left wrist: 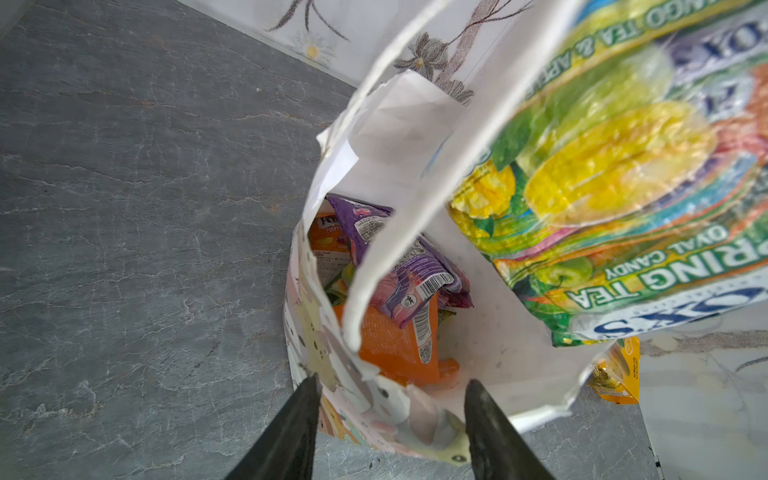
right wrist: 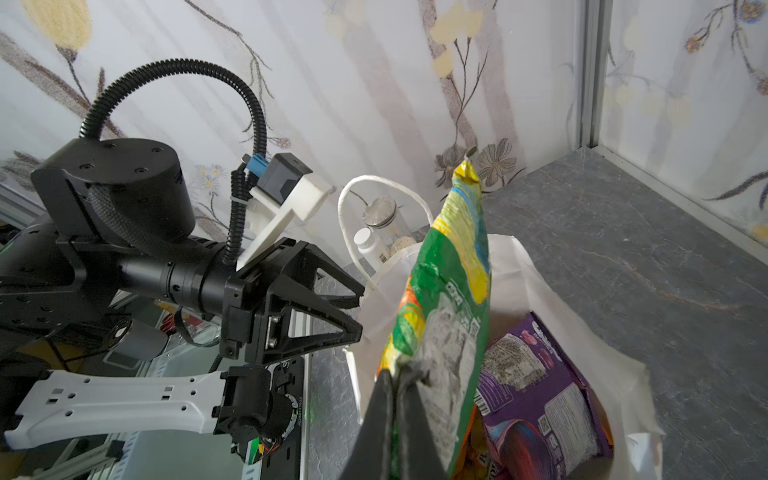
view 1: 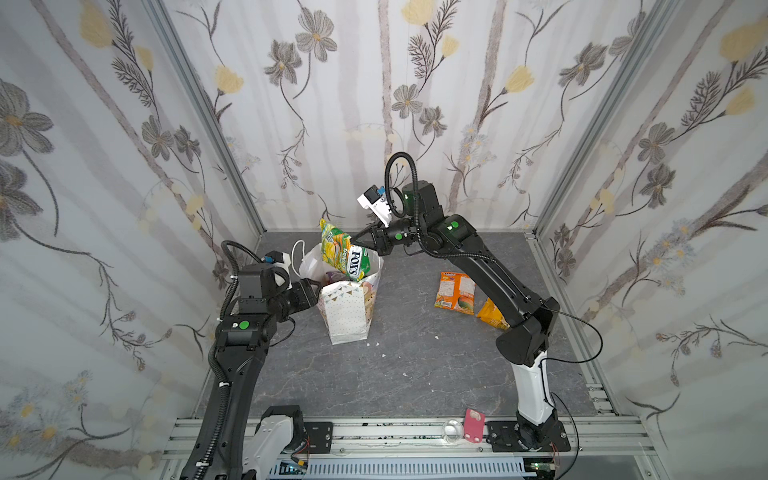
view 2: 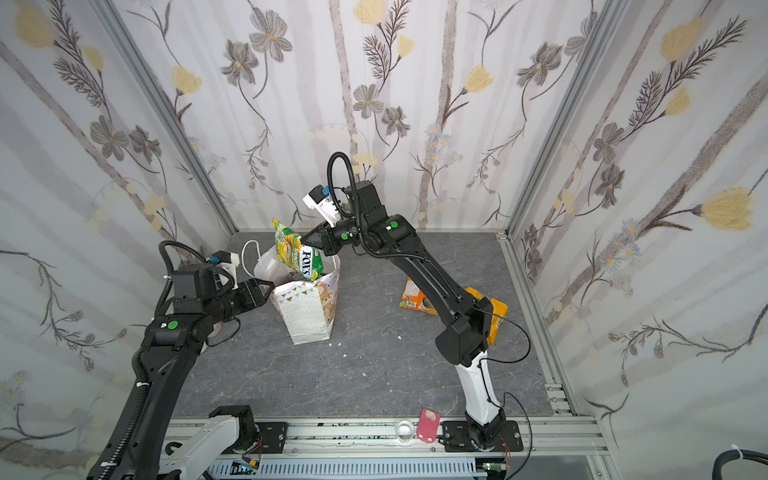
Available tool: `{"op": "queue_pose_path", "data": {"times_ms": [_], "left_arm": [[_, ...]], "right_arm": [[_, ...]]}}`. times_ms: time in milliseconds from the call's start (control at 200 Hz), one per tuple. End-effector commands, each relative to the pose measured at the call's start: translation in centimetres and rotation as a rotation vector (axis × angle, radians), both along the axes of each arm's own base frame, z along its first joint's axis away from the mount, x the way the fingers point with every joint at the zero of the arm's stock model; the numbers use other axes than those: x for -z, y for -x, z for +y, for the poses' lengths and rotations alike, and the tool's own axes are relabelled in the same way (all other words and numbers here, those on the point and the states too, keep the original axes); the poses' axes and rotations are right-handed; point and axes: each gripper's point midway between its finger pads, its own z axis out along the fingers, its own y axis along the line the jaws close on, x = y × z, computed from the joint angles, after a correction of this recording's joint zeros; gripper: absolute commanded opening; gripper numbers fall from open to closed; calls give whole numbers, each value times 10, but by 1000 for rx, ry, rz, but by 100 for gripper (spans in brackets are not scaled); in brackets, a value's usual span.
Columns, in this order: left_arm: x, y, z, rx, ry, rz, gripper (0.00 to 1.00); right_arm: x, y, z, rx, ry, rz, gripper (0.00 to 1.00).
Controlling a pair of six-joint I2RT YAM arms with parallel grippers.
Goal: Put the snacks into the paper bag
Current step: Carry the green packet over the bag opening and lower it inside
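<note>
Right gripper: my right gripper (view 1: 354, 241) (view 2: 306, 240) (right wrist: 399, 372) is clenching one edge of the green-yellow packet (view 1: 343, 253) (view 2: 297, 253) (left wrist: 623, 187) (right wrist: 449, 299), with the jaws pressed together on the foil.
Green-yellow packet: it is hanging tilted over the open mouth of the paper bag (view 1: 347, 316) (view 2: 305, 316) (left wrist: 519, 332) (right wrist: 540, 270), with one end sticking up above the rim. The word FOX'S is showing in both top views. I cannot tell whether the lower end is already inside the rim.
Left gripper: my left gripper (view 1: 315, 286) (view 2: 268, 284) (left wrist: 392, 380) is sitting at the bag's rim on the side facing the counter's left edge. The jaws are standing partly apart with the bag's crumpled narrow side between them. I cannot tell whether they are pressing the paper.
Paper bag: it is standing upright toward the far left corner of the counter (view 1: 415, 365) (view 2: 374, 374), mouth gaping, with a cord handle (view 1: 296, 257) (right wrist: 374, 183) looping up on its far side.
Inside the bag: a purple packet (left wrist: 399, 257) (right wrist: 552, 399) is lying on top of an orange packet (left wrist: 390, 345). Anything under them is too hidden to count.
Loose packets: a loose orange packet (view 1: 455, 293) (view 2: 415, 299) is lying flat toward the counter's right edge. A yellow-orange packet (view 1: 492, 316) (view 2: 496, 311) is lying just beside it, partly hidden under my right arm. Both are lying well apart from the bag.
</note>
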Motion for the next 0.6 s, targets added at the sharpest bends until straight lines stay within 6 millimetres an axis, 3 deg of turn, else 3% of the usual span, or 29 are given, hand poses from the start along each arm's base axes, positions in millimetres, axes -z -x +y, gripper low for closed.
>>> {"op": "queue_pose_path", "data": {"times_ms": [0, 175, 250, 595], "left_arm": [[-6, -2, 0, 4, -9, -28, 55], [-7, -3, 2, 1, -15, -25, 55], [-7, -2, 2, -1, -14, -27, 55], [-6, -2, 0, 4, -1, -22, 55]], "right_arm": [[-13, 13, -1, -68, -31, -44, 0], [-52, 6, -7, -1, -105, -149, 0], [-60, 9, -7, -17, -130, -164, 0], [-16, 2, -6, -15, -12, -134, 0]]}}
